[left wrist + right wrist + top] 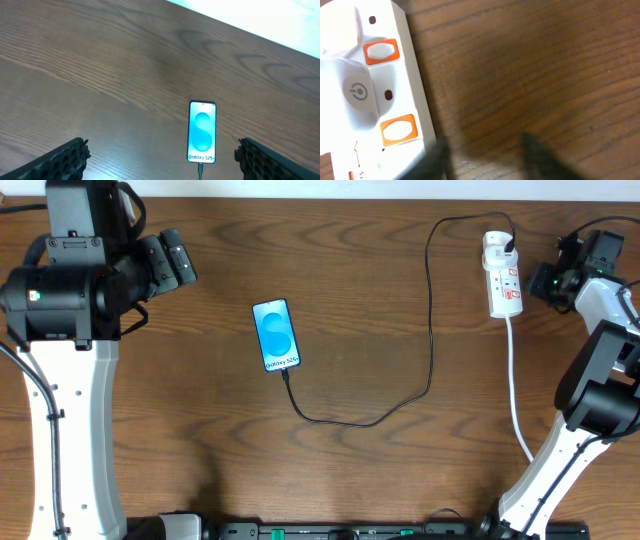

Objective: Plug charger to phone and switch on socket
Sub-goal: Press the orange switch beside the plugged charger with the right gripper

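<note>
The phone (276, 334) lies face up on the wooden table, its light-blue screen lit; it also shows in the left wrist view (202, 131). The charger cable (420, 370) is plugged into the phone's near end and runs right and up to its black plug in the socket (503, 275), a white power strip at the back right. My left gripper (160, 160) is open and empty, raised at the far left. My right gripper (485, 155) is closing, close beside the strip's right edge (385, 90), with nothing between its blurred fingers.
The strip's thick white cord (516, 395) runs toward the front right beside my right arm's base. Orange-framed switches (397, 130) show on the strip in the right wrist view. The table's far edge shows pale in the left wrist view (280, 20).
</note>
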### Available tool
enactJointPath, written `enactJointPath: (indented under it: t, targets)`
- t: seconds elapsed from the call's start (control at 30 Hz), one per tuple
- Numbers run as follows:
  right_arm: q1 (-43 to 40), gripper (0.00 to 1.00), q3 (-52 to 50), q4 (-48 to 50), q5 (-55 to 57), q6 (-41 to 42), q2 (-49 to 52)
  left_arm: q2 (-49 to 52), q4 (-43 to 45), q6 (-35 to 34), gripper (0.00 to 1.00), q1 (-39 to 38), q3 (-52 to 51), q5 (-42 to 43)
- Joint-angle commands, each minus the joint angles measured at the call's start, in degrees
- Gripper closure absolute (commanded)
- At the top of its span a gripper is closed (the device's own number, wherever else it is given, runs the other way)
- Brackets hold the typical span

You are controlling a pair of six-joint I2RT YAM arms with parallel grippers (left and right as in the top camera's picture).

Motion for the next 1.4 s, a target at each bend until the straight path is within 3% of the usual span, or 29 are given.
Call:
enactJointPath:
  t: [0.0,0.03,0.43,1.37]
  targets:
    - [-0.2,0.94,0.7,-0.3,-1.6,0.4,0.2,-0.3,-0.2,0.1,0.04,0.1,0.9,-0.5]
    - [-0.6,0.99,0.7,-0.5,-2.4,1.4,0.0,-0.3,-0.2,0.1,0.03,0.1,0.9,-0.5]
    - [-5.1,0.99,0.7,1.1,-18.4,13.1,-0.5,-0.3,-0.2,0.1,0.04,0.1,0.9,-0.5]
    - [1.2,0.99,0.7,4.9,-13.7,16.3,0.8,-0.3,-0.2,0.1,0.04,0.1,0.9,-0.5]
